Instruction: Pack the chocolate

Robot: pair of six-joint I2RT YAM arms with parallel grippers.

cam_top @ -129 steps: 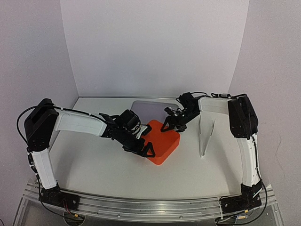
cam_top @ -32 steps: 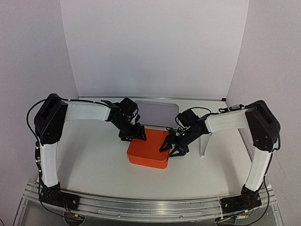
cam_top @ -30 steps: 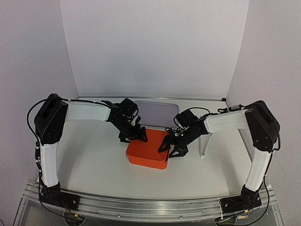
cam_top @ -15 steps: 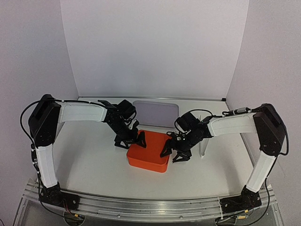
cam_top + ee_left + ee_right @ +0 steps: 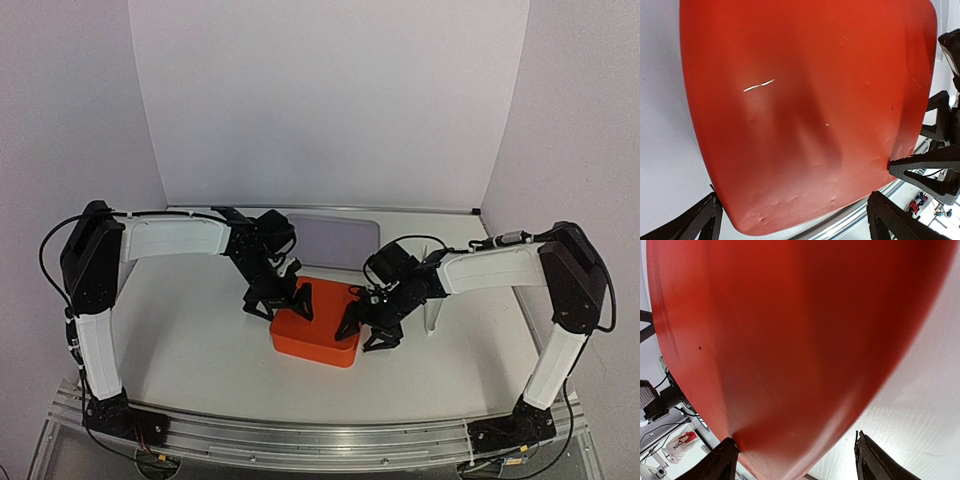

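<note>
A closed red box [image 5: 318, 325] lies on the white table, mid-front. No chocolate shows in any view. My left gripper [image 5: 280, 301] is open and hangs over the box's left end, one finger on each side of its corner. In the left wrist view the box's lid [image 5: 805, 100] fills the frame, with my left gripper [image 5: 792, 225] spread wide across its near edge. My right gripper [image 5: 366, 327] is open at the box's right end. In the right wrist view my right gripper [image 5: 797, 462] straddles a corner of the box [image 5: 790, 330], and its left finger [image 5: 722, 460] touches the box.
A pale rectangular tray [image 5: 330, 238] lies flat at the back of the table. A small white upright piece [image 5: 433, 312] stands just right of my right gripper. An aluminium rail [image 5: 320, 440] runs along the front edge. White walls close in the back and sides.
</note>
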